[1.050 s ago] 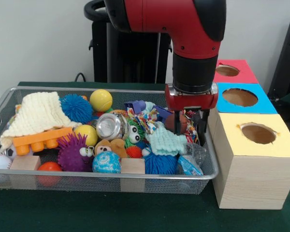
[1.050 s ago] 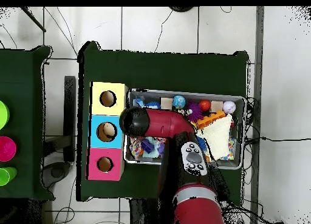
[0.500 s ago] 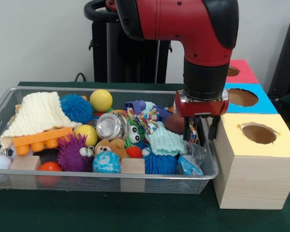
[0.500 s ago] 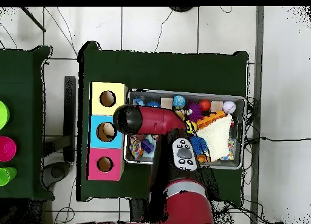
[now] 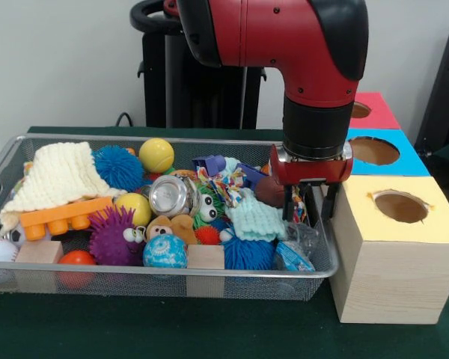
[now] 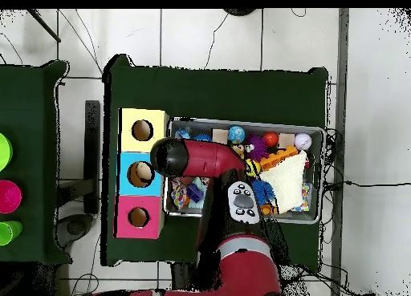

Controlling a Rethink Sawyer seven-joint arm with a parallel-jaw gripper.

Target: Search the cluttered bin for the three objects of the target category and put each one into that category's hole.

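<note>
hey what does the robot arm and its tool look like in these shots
The arm is thick, rounded and glossy red, with black joint sections and a black cylindrical wrist. A red collar sits below the wrist, and the tool beneath it has two slim black fingers. From overhead, a light grey panel with dark buttons shows on the arm.

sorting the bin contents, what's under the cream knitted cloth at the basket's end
The cream knitted cloth lies behind an orange toy brick, whose front studs stick out below it. Whatever lies beneath is covered.

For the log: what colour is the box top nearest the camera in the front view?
Pale yellow box top, clearest in the front view.
</note>
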